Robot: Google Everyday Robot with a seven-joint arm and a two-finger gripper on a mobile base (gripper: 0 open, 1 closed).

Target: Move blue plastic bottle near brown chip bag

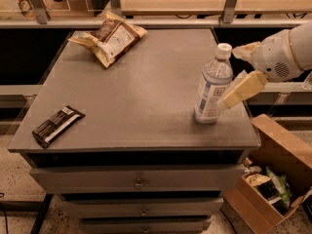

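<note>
The blue plastic bottle (212,89) is seen standing upright on the grey desk (131,106), close to the desk's front right corner, its white cap on. The brown chip bag (109,38) is laid flat at the desk's far left corner, well apart from the bottle. A black bar wrapper (57,126) is placed near the desk's front left edge. The tool (231,77) is held over the desk's right edge, just beside the bottle. Its two pale fingers (245,88) are spread apart, with nothing gripped. The lower fingertip is seen against the bottle's side, though contact cannot be told. A cardboard box (280,145) holding packets is set on the floor beside the desk's right side.
</note>
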